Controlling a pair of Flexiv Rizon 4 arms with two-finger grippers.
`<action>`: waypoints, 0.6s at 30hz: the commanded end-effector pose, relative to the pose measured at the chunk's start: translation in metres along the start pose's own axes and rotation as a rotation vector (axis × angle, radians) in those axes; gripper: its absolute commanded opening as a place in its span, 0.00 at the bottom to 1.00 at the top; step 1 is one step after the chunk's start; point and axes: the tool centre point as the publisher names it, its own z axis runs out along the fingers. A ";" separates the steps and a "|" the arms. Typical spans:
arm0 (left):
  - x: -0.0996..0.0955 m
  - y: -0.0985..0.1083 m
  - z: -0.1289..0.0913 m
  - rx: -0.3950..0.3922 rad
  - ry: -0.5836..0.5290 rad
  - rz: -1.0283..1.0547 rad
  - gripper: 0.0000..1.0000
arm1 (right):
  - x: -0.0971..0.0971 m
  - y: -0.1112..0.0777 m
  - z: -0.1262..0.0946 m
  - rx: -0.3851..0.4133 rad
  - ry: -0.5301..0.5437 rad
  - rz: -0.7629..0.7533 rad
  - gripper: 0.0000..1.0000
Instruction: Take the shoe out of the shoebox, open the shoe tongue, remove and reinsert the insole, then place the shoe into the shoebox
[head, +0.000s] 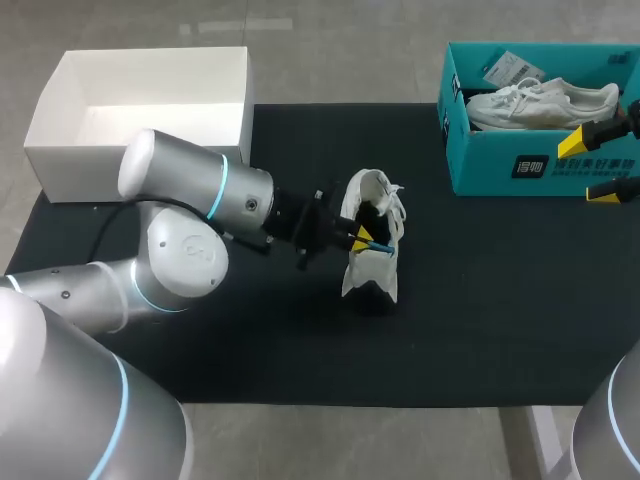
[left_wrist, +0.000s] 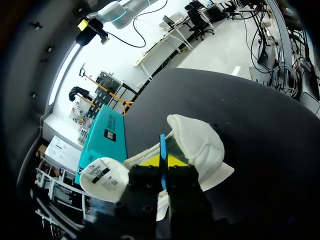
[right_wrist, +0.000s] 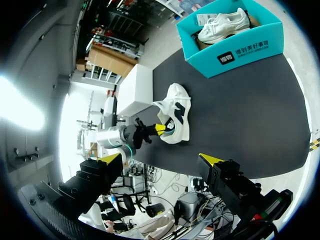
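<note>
The left gripper (head: 360, 238) pinches the blue insole (left_wrist: 162, 150) inside the shoe (head: 370, 195); the right gripper (head: 592, 168) gapes empty. Unheld, the shoe could tip.

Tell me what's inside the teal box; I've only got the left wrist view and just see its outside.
Observer: A white shoe lies in the teal shoebox, with a tag at its far side.
Operator: Is my right claw open?
Observer: Yes. The right claw is by the shoebox's right end, fingers wide apart, nothing between them.
Operator: Any other box around?
Observer: An open white box stands at the far left, behind the left arm.
</note>
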 end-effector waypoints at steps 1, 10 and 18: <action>-0.002 -0.003 -0.005 -0.004 -0.009 -0.001 0.87 | 0.000 -0.001 0.001 -0.001 -0.001 0.001 1.00; -0.004 0.003 -0.010 -0.020 -0.006 0.001 0.00 | 0.000 -0.001 0.001 -0.001 -0.001 0.001 1.00; 0.006 0.001 0.002 -0.007 0.048 0.005 0.00 | 0.000 -0.001 0.001 -0.001 -0.001 0.001 1.00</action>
